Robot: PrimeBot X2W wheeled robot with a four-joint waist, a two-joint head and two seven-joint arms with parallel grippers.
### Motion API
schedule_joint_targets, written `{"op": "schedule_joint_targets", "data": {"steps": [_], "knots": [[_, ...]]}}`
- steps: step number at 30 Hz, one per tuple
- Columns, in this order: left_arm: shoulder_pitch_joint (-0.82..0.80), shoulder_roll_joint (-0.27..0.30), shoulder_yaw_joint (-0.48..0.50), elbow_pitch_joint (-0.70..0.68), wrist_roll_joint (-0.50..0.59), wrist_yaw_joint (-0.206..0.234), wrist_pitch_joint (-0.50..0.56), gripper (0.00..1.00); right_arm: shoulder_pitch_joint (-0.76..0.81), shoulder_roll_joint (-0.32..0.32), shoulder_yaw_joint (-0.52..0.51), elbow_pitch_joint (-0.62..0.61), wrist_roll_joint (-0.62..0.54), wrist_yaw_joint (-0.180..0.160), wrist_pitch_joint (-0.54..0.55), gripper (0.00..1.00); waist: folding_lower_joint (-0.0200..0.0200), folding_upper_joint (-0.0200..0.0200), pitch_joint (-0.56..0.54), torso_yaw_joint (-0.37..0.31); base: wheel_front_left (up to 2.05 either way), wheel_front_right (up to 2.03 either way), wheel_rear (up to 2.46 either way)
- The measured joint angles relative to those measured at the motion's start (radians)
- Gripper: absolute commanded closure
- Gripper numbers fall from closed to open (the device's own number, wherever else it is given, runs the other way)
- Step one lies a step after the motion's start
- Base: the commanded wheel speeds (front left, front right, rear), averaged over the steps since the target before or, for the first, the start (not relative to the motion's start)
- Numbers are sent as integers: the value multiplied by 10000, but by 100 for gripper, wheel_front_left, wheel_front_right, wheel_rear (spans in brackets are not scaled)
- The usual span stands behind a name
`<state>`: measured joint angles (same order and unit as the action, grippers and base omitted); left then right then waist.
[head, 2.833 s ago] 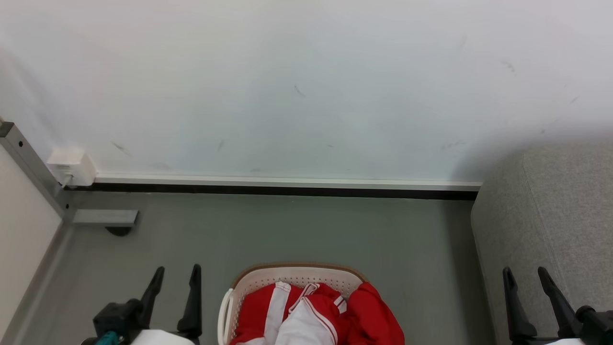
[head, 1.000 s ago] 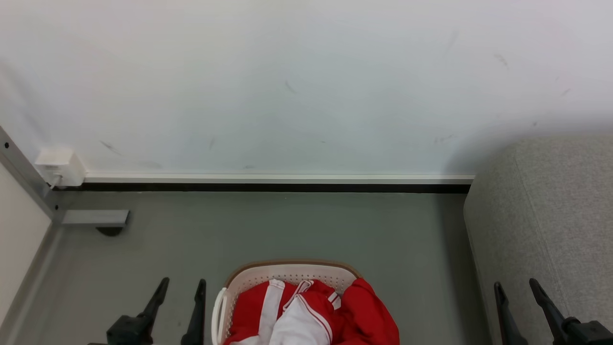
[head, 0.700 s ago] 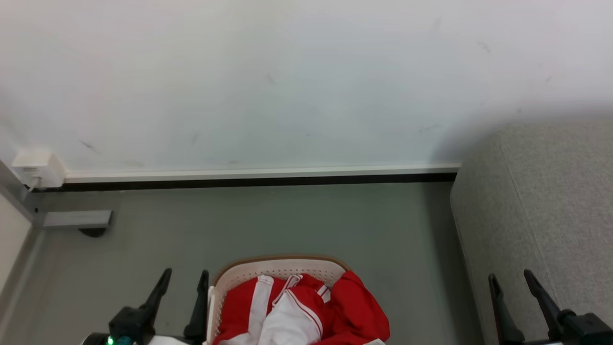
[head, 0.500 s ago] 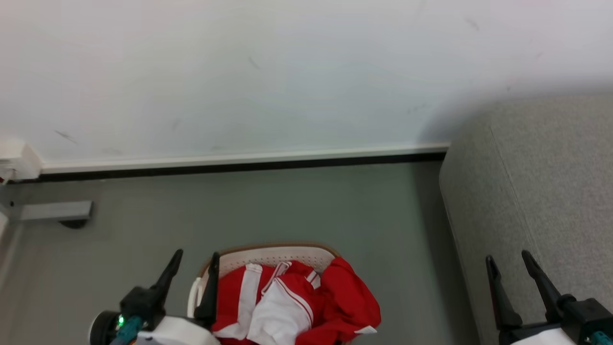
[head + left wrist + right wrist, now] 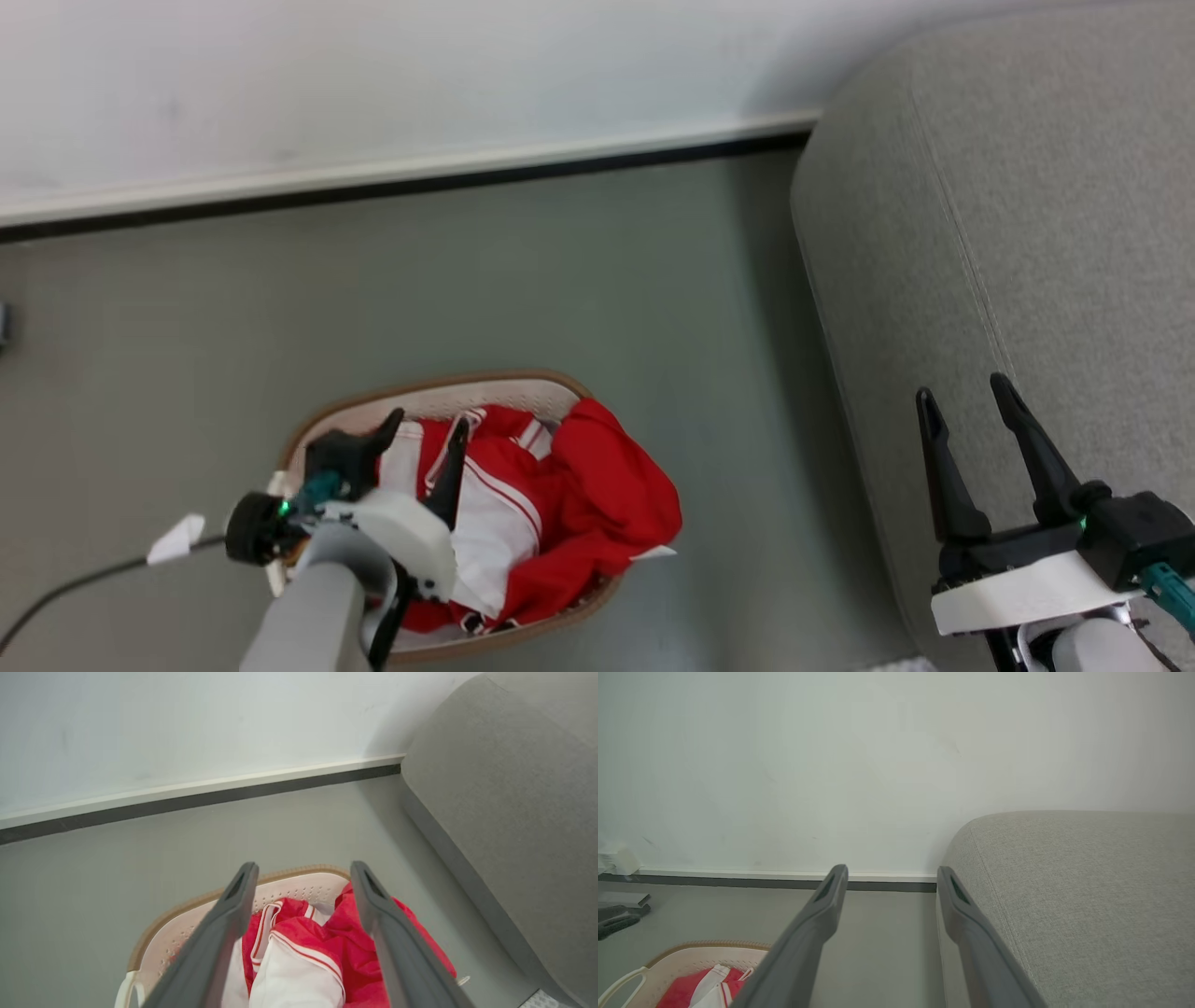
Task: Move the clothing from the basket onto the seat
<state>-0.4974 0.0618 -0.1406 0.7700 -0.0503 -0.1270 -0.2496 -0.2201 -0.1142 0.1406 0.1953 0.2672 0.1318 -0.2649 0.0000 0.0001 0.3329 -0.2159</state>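
Head view: crumpled red-and-white clothing [image 5: 597,495] in basket [image 5: 439,390]

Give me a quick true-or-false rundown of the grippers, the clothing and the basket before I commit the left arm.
1. The left gripper is open, poised above the clothing in the basket. True.
2. The right gripper is shut on a red garment. False: it is open and empty, over the edge of the seat.
3. The red-and-white clothing lies in the basket, with none on the visible part of the seat. True.
4. The basket stands on the seat. False: it stands on the grey floor, to the left of the seat and apart from it.
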Motion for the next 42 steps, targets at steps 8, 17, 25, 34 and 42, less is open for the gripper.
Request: {"op": "schedule_joint_targets", "data": {"steps": [8, 17, 25, 34, 42], "knots": [[-1857, 245, -82, 2211, 167, 270, 711, 0, -522, 222, 73, -372, 42, 0, 0, 0, 1, -1, 1390, -635, 0, 0, 0], [-3069, 512, -67, 3914, 236, 897, 1530, 0, -976, 382, 125, -702, 61, 0, 0, 0, 1, 0, 2715, -1066, 0, 0, 0], [-3761, 805, 128, 4660, -35, 1386, 1954, 0, -1276, 493, 414, -861, 92, 0, 0, 0, 2, -1, 3557, -1277, 0, 0, 0], [-4314, 986, 136, 4901, -261, 1365, 2220, 0, -1332, 514, 439, -945, 96, 0, 0, 0, 1, -1, 4238, -1362, 0, 0, 0], [-4514, 924, 163, 5033, -497, 853, 2495, 0, -1456, 543, 520, -959, 96, 0, 0, 0, 0, -1, 4628, -1359, 0, 0, 0]]}}
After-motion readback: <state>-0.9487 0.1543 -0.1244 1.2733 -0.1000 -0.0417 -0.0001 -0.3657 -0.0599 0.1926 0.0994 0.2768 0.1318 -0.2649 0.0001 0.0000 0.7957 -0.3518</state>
